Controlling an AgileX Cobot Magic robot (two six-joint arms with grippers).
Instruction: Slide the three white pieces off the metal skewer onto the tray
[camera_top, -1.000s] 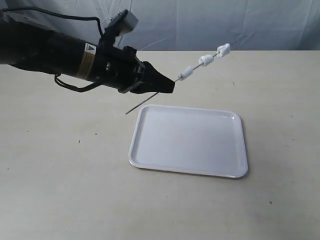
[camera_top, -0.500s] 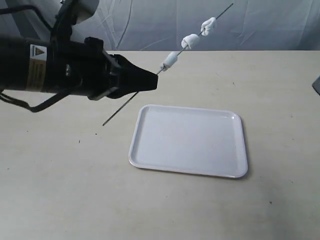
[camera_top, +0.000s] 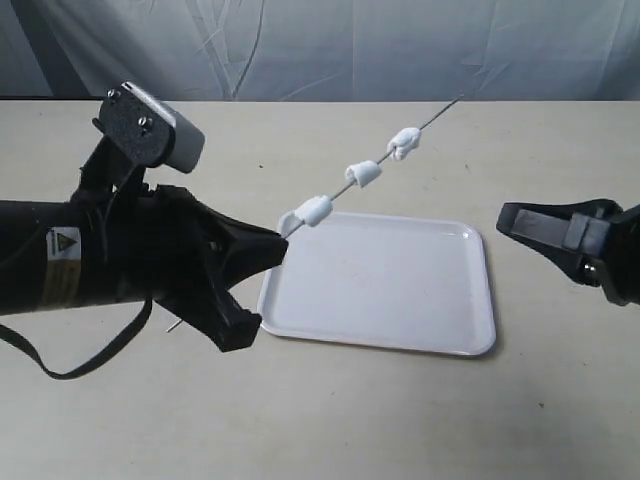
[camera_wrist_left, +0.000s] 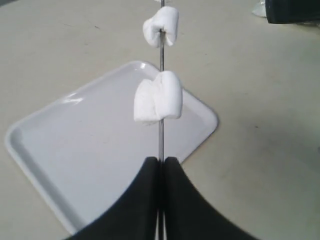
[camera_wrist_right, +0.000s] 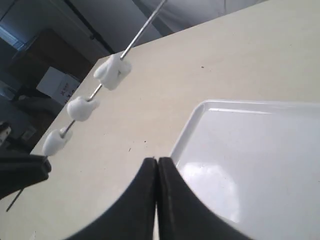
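My left gripper (camera_top: 278, 247) is shut on the metal skewer (camera_top: 432, 115), which slants up and away over the tray (camera_top: 380, 330). Three white pieces are threaded on the rod: one (camera_top: 312, 210) close to the fingertips, a second (camera_top: 362, 174) midway, a third (camera_top: 405, 144) nearer the tip. In the left wrist view the skewer (camera_wrist_left: 161, 140) runs out of the gripper (camera_wrist_left: 161, 161) with two pieces (camera_wrist_left: 158, 98) (camera_wrist_left: 161, 26) above the tray (camera_wrist_left: 60, 150). My right gripper (camera_top: 503, 218) is shut with nothing in it, off the tray's right edge. Its wrist view shows the gripper (camera_wrist_right: 157, 161), the pieces (camera_wrist_right: 113, 71) and the tray (camera_wrist_right: 260, 165).
The beige tabletop (camera_top: 400, 420) surrounds the tray. A pale wrinkled sheet (camera_top: 330, 45) hangs behind the table's far edge. The left arm's black body (camera_top: 100, 265) reaches over the table's left part. Dark room clutter (camera_wrist_right: 45, 75) lies beyond the table in the right wrist view.
The left arm swung toward the camera, bringing the skewer over the tray's back left corner. The right gripper came into view at the right edge.
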